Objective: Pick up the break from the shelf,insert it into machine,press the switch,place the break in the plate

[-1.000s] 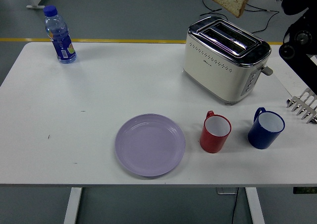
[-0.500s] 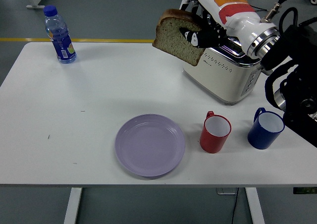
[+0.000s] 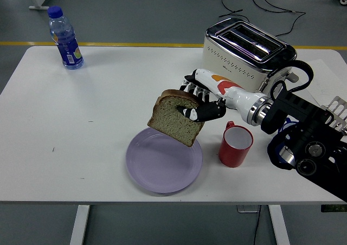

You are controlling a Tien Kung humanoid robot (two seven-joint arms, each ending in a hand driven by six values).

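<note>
The right hand (image 3: 199, 105) reaches in from the right edge over the white table (image 3: 97, 109), its fingers (image 3: 191, 113) pinched on the right-hand edge of a slice of bread (image 3: 176, 124). The slice hangs in the air, tilted, its crusted top toward the far left and its lower corner pointing down at the purple plate (image 3: 157, 166). That lower corner sits over the plate's far right rim, and whether it touches the rim cannot be told from the head view. The relation that matters for the coming move is this one: the plate's centre lies below and to the left of the slice, toward the near edge, so the bread hangs off-centre and steeply canted rather than flat above the dish. Setting it down would seem to call for a small shift left and forward, a lowering, and a laying-over before the fingers let go. The red mug (image 3: 235, 144) stands just right of the plate, close under the forearm, and could be nudged. The toaster (image 3: 246, 60) stands behind with its slots empty. The water bottle (image 3: 65, 39) stands at the far left corner. No left hand is visible.
</note>
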